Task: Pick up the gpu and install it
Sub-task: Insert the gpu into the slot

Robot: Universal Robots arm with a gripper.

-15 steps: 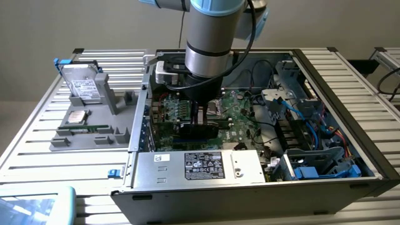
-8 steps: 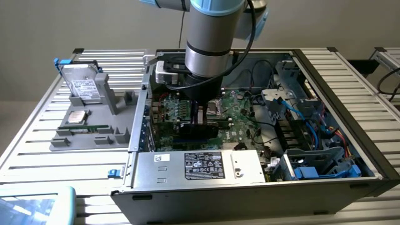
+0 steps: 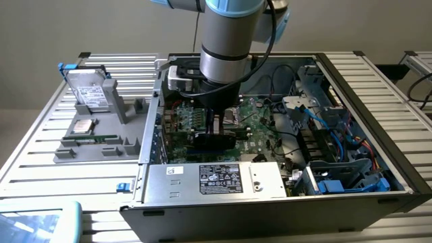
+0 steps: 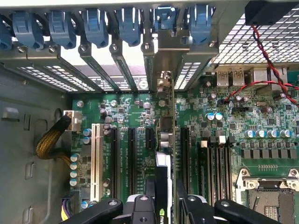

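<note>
table (image 3: 40, 167): slatted metal top, carries everything.
computer case (image 3: 270, 217): lies on its side, side panel off, fills the middle and the exterior view's right of the table.
arm (image 3: 226, 45): comes straight down into the open case, over the board.
motherboard (image 4: 140, 116): green, flat on the case floor; a row of long black slots plus one white slot (image 4: 96, 158); processor socket (image 4: 268, 196) at one corner.
power supply (image 3: 216, 179): silver box with a black label, along the near wall of the case.
tray (image 3: 94, 147): grey holder on the table at the exterior view's left, just beside the case.
hard drive (image 3: 91, 93): silver, labelled, standing in the tray.
gpu (image 4: 162, 175): inside the case, upright on its long edge over the slots, black cooler on one face, metal bracket end at the rear slot openings. Cannot tell if it is seated in a slot.
gripper (image 4: 164, 196): clenched on the gpu's upper edge, black fingers (image 4: 150, 189) pressing one on each face.
memory stick (image 3: 91, 136): long, narrow, green, lying in the tray, well apart from the gripper.
blue clips (image 4: 96, 25): one per slot opening, along the case's rear wall.
cable bundle (image 4: 49, 140): yellow-sleeved, plugged at the board edge near the white slot.
</note>
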